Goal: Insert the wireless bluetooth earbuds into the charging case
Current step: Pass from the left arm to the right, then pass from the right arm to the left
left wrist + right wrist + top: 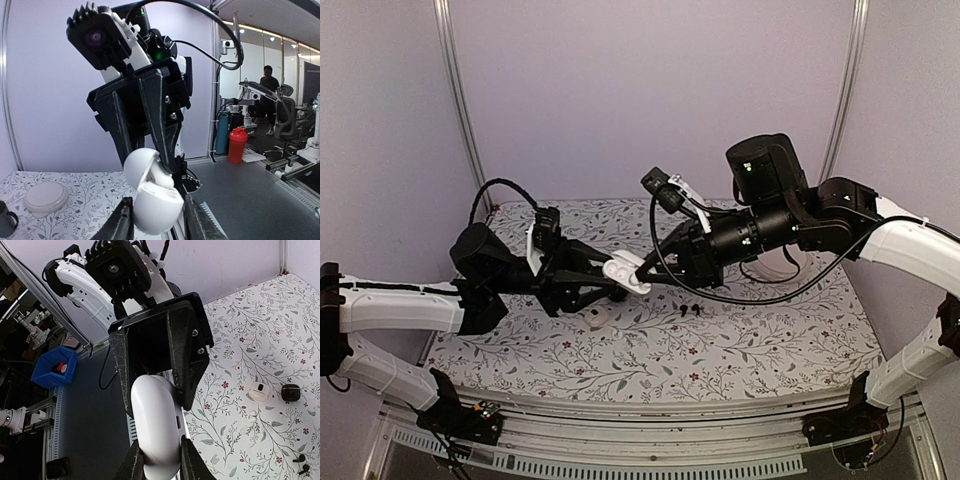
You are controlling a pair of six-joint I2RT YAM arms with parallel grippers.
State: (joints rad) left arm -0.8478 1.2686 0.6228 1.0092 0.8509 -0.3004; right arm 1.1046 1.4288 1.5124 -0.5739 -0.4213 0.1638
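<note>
The top view alone shows both arms meeting above the flower-printed bench [650, 350]; the white charging case [626, 272] is in the air between them, hinged open; the black earbuds [688, 311] lie loose on the cloth at about 4 o'clock from it, apart from it. The left wrist view looks into the case: a smooth, glossy, pebble-shaped shell, its lid tipped back toward 11 o'clock; a pale rounded form sits in the hollow, too blurred to name. The left gripper [157, 200] flanks the lower shell, one finger touching; I cannot tell whether it presses. Only the right wrist view shows the case's plain outer back, with the right gripper [161, 442] pinching it from both sides; at 3 o'clock on the bench sit a small white case [259, 390] and a round black case [290, 392], side by side, their contents not visible. A round, lidded white tub [46, 196] rests at 9 o'clock in the left wrist view.
</note>
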